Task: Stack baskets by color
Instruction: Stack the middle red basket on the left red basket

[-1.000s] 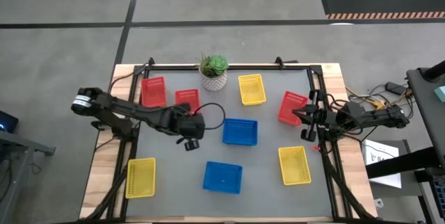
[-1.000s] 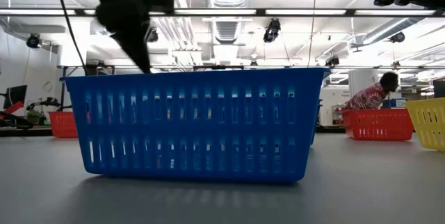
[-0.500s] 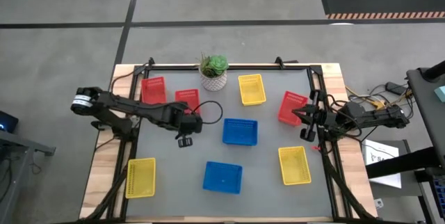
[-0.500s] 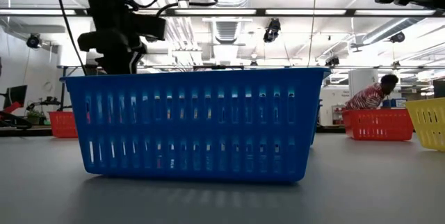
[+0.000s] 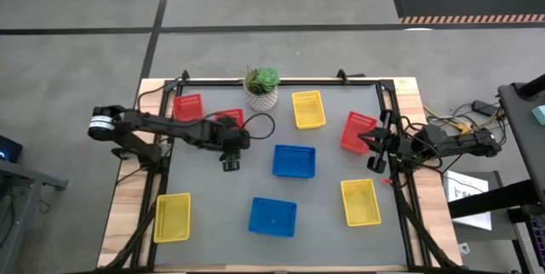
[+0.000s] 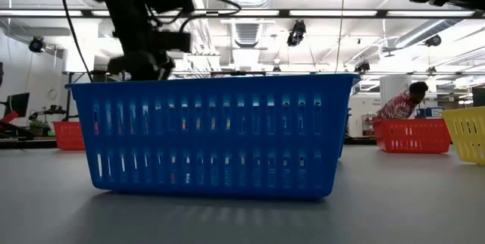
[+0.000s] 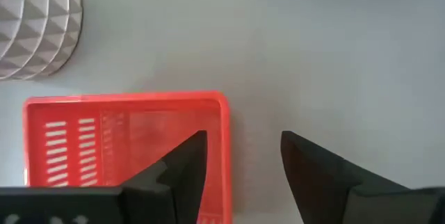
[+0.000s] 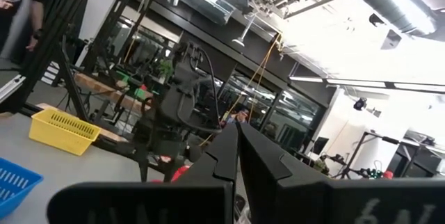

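As far as I can see, little is stacked: baskets lie scattered over the bench point(image 5: 332, 146). Left tool point(image 5: 230, 165), released, hangs over a red basket point(image 7: 125, 137); right tool point(image 5: 372, 151) waits clenched.

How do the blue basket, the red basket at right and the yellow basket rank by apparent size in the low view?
1. Blue basket: largest, but it is nearest the camera.
2. Red basket.
3. Yellow basket: cut by the picture edge, so its rank against red is unsure.
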### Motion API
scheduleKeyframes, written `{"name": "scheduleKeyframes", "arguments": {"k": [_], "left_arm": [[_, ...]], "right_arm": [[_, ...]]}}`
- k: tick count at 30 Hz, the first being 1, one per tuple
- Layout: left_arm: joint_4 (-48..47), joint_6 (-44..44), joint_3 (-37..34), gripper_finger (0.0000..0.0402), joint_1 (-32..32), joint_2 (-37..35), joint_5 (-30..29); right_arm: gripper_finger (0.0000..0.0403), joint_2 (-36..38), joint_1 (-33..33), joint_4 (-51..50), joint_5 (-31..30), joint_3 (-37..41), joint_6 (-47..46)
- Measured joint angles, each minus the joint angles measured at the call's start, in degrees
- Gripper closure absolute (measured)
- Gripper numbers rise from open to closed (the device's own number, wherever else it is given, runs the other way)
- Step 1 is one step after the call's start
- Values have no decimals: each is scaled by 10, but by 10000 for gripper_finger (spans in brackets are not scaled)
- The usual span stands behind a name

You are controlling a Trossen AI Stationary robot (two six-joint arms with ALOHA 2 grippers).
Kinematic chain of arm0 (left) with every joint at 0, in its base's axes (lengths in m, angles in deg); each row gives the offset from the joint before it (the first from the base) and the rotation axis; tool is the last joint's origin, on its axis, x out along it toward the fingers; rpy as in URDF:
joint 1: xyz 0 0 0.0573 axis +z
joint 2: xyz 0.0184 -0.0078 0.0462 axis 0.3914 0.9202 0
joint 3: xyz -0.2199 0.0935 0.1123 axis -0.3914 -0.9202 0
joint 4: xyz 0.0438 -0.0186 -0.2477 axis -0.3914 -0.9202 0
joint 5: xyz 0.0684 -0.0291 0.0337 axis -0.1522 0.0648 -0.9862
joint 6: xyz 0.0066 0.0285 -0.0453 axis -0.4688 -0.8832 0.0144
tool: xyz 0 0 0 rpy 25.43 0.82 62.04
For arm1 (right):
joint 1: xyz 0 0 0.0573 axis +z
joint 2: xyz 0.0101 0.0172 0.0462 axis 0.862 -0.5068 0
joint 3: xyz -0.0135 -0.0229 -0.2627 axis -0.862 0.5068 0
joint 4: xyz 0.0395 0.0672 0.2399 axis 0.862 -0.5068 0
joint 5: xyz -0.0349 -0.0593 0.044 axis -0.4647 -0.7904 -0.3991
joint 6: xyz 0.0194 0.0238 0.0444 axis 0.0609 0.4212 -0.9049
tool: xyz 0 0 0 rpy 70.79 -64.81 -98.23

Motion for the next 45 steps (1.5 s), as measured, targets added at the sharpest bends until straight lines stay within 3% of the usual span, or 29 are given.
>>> {"name": "scheduleKeyframes", "arguments": {"k": [21,26,34,45], "left_arm": [[119,-13,-103,240,29,0,-8],[120,-13,-108,281,29,0,-8],[121,-11,-105,392,29,0,-10],[53,18,-29,401,-15,-7,-24]], "right_arm": [[394,0,0,1,-2,0,0],[394,0,0,1,-6,0,0],[394,0,0,0,-10,0,0],[394,0,0,-3,-11,-1,6]]}}
